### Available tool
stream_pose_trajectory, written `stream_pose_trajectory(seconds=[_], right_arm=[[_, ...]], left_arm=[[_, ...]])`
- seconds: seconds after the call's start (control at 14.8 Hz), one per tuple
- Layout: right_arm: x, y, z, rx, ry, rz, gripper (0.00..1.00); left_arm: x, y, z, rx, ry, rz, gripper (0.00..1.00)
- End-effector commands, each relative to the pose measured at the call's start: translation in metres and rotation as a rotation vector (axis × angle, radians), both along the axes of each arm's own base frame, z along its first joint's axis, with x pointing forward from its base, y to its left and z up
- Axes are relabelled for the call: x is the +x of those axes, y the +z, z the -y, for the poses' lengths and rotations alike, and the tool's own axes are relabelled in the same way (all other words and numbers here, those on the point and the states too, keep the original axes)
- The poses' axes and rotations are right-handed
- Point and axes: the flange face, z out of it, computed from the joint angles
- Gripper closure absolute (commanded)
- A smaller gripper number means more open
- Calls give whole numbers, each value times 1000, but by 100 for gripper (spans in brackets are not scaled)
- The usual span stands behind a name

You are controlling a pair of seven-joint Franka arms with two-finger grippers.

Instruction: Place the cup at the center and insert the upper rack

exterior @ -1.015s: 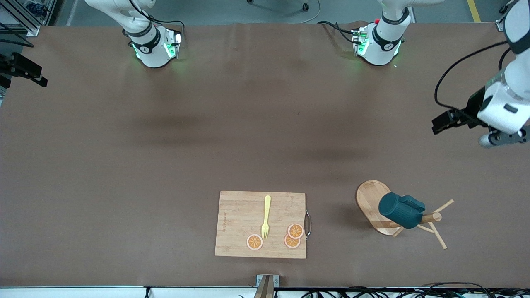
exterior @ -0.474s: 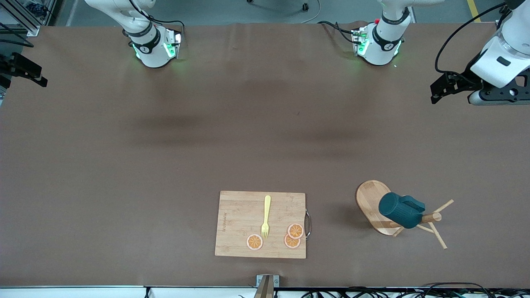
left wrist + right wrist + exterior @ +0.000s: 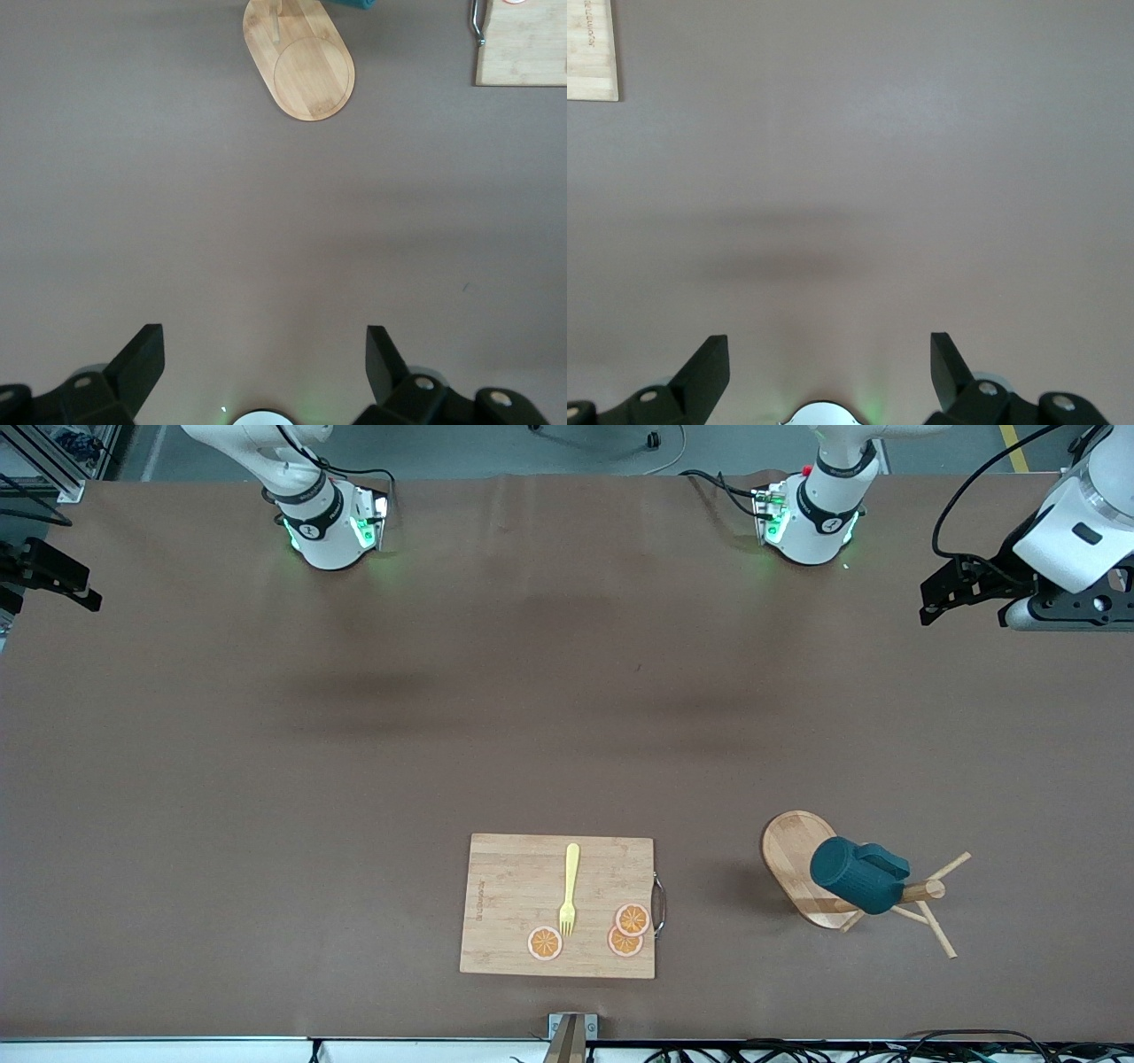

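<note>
The cup [image 3: 855, 877], dark teal and ribbed, hangs on the upper rack, a light wooden mug tree. The rack's oval base [image 3: 791, 850] rests on the table toward the left arm's end, and its post [image 3: 926, 888] and thin pegs stick out past the cup. My left gripper [image 3: 266, 341] is open and empty, high over bare table near its own base; the rack's base [image 3: 301, 62] and a sliver of the cup [image 3: 354, 3] show farther off. My right gripper [image 3: 830, 350] is open and empty, high over bare table.
A rectangular wooden cutting board [image 3: 514, 903] lies beside the rack, toward the right arm's end. On it are a yellow fork [image 3: 570, 886] and orange slices [image 3: 632, 919]. The left arm's hand [image 3: 1063, 593] shows at the edge of the front view.
The left arm's hand has moved toward the robots' bases side of the table and then nearly stopped. The cup, rack and board have not moved.
</note>
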Motion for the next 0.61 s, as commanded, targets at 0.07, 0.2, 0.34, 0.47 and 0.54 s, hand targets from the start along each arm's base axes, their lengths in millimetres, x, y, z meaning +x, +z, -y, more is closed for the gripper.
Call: stream_pose_trajectory(seconds=[0.07,0.2,0.34,0.47,0.54], right_arm=[[-8,2,1,-15,8,8,0],[-8,2,1,-15,8,8,0],[-8,2,1,-15,8,8,0],[-8,2,1,-15,8,10,0],[-8,2,1,-15,6,10,0]], left_arm=[[2,9,-2,-10,-51,2,0],[4,10,-2,-9,-48,5,0],[4,10,-4,-10,-45,5,0],[4,9,-2,-9,-44,2,0],[4,9,-2,-9,-44,2,0]])
